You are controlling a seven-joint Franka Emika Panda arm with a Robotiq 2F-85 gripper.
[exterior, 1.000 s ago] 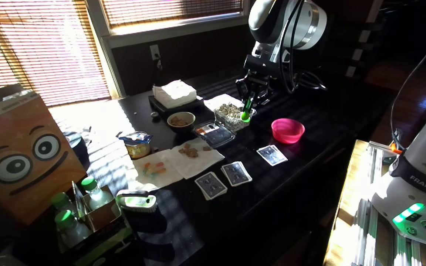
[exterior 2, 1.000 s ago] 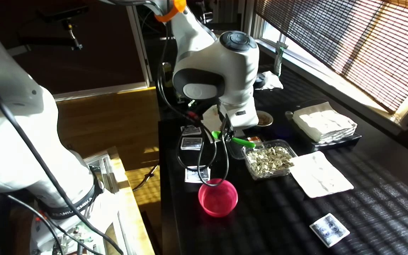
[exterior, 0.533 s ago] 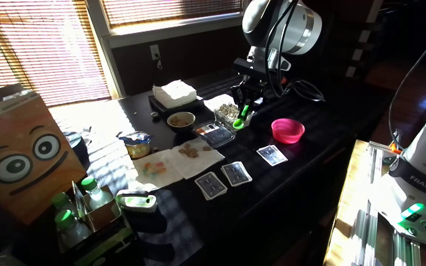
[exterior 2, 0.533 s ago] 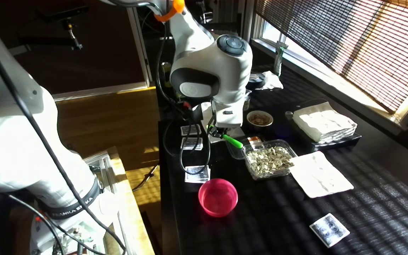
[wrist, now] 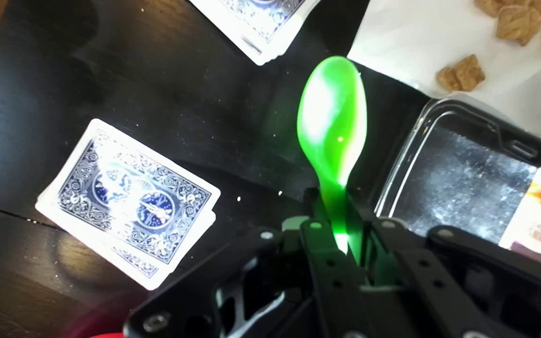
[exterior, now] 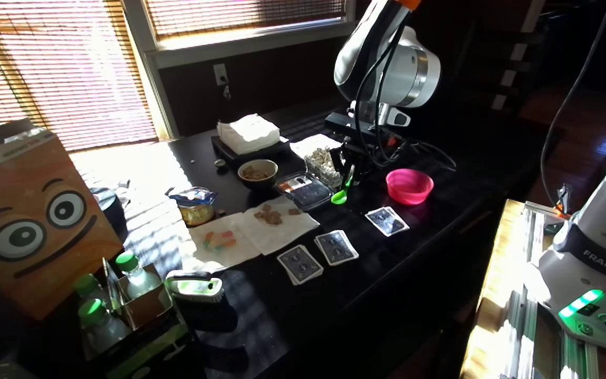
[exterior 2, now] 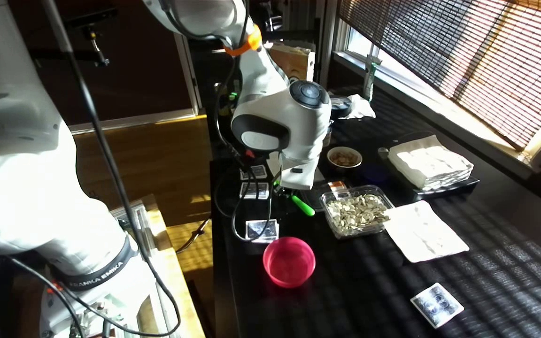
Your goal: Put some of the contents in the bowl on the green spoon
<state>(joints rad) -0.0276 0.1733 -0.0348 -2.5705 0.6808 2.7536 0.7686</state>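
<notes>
Green spoon (wrist: 332,117): you've got it over the table (wrist: 233,117), btwn card stack (wrist: 132,199) & plastic lid (wrist: 472,176) in wrist view.
Gripper (wrist: 345,227): you're pinching the spoon's handle.
Pink bowl (exterior 2: 289,260): nr your spoon, apart.
Small bowl (exterior: 256,183): brown pcs. (exterior: 255,172) inside.
Clear tub (exterior 2: 374,191): pale seeds (exterior 2: 357,213).

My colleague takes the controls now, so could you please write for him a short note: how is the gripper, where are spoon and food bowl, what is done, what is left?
Gripper: closed on the green spoon.
Spoon: hollow side visible in the wrist view, no load seen on it.
Small bowl: near the napkin stack, apart from the spoon, brown cereal-like pieces inside.
Done: spoon gripped.
Left: get some pieces onto the spoon; the pink bowl is probably not the one meant.
</notes>
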